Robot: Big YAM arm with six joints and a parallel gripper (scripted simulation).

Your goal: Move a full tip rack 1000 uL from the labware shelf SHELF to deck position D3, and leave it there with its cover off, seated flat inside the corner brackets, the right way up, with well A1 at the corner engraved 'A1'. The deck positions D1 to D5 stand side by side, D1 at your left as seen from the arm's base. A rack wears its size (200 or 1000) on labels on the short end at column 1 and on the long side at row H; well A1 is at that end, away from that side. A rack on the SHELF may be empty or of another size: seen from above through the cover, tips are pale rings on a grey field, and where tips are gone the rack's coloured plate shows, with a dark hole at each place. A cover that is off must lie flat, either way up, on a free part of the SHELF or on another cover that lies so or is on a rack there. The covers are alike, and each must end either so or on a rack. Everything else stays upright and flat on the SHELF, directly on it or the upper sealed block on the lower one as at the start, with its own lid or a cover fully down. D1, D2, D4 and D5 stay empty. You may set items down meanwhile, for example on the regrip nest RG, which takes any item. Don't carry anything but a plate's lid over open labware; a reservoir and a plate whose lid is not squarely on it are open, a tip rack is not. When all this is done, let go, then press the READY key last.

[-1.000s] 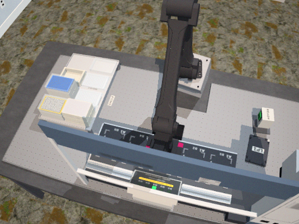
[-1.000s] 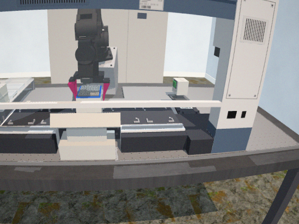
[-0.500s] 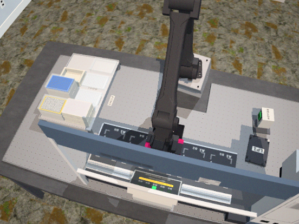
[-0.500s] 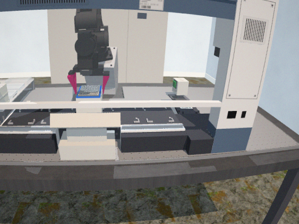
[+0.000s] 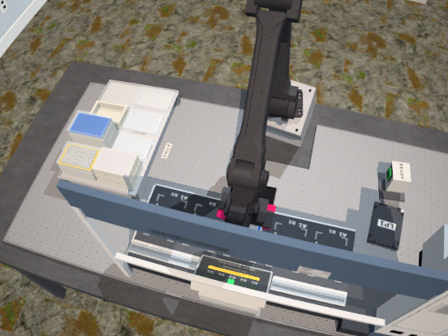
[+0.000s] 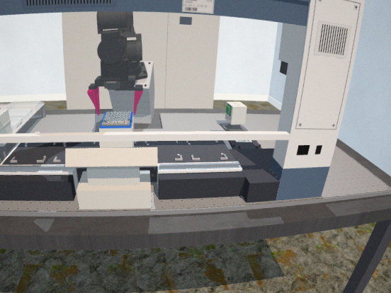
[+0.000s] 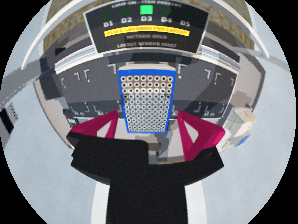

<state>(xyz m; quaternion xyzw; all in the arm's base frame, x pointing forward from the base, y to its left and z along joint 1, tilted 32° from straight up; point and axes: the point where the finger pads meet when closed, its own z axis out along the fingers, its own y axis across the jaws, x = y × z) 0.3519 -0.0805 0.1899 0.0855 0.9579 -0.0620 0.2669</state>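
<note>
Top view, lower centre: the dark deck strip (image 5: 308, 227) is engraved, upside down to the camera, with "D5", "D4", "D2", "D1" and "A1" beside the corner brackets. At right, "READY" is printed on the white key box (image 5: 399, 172). A small tag (image 5: 166, 151) beside the shelf is too small to be read. Wrist view, top: "D1" to "D5" are shown on the display panel (image 7: 147, 30), with finer lines unreadable.

Top view looked steeply down from behind the gantry beam (image 5: 260, 247). Exterior view stood low, facing the arm (image 6: 118, 53). Wrist view peered down close. All shared the blue-rimmed rack (image 7: 147, 99).
</note>
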